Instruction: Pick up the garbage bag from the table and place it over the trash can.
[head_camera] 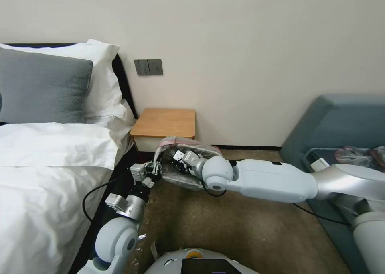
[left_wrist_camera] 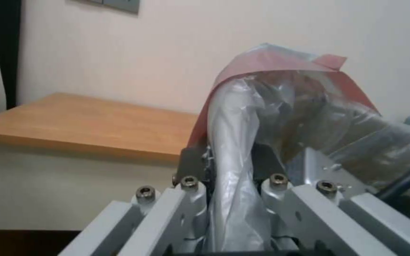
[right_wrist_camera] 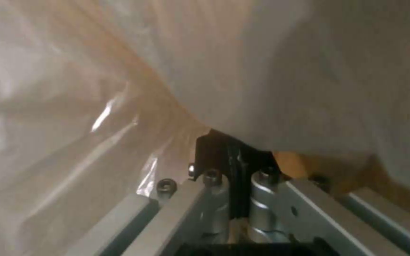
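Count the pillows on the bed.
3 show in the head view: a grey pillow in front, a white pillow standing behind it against the headboard, and another white pillow lower down by the table. More may be hidden.

The right gripper [right_wrist_camera: 232, 161] sat low in the right wrist view, its two dark fingertips pressed together with a thin fold of the garbage bag [right_wrist_camera: 119, 89] pinched between them. Wrinkled, translucent plastic billowed close around the gripper and caught a bright glint beside it. Through the film, an orange-brown wooden surface [right_wrist_camera: 295, 163] showed faintly, just beyond the fingertips.
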Tool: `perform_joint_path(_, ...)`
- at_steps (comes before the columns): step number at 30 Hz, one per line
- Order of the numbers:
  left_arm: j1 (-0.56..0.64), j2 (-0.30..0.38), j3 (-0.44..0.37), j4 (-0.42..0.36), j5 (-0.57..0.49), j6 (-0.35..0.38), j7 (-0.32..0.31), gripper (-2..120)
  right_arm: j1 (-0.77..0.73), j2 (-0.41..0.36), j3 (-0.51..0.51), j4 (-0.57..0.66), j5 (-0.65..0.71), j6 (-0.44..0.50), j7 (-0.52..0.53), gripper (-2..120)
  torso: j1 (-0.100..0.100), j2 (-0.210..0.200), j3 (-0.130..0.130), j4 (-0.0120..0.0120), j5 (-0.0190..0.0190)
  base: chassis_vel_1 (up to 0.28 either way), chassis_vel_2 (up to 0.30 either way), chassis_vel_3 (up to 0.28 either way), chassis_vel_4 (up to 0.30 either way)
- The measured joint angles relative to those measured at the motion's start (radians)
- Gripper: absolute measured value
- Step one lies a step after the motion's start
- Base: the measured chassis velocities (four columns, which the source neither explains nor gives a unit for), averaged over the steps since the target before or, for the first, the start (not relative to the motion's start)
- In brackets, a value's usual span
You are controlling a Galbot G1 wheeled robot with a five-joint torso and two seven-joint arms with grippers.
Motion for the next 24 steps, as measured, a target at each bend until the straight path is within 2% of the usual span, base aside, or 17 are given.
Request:
perform_joint_path(11, 0.006, -0.004, -0.001, -0.010, -0.002, -0.001, 0.002, 8, -0.006, 0.003, 0.006, -0.007, 0.045, 0.000, 0.015, 0, 0.000, 0.000, 0.000, -0.0001, 0.0000, 0.000, 0.000, 0.000, 0.000)
perform_joint_path(24, -0.011, -0.009, -0.003, 0.043, -0.051, 0.008, -0.034, 8, 0.022, -0.053, 0.058, 0.115, 0.147, 0.002, 0.058, 0, 0.000, 0.000, 0.000, -0.0001, 0.0000, 0.000, 0.000, 0.000, 0.000)
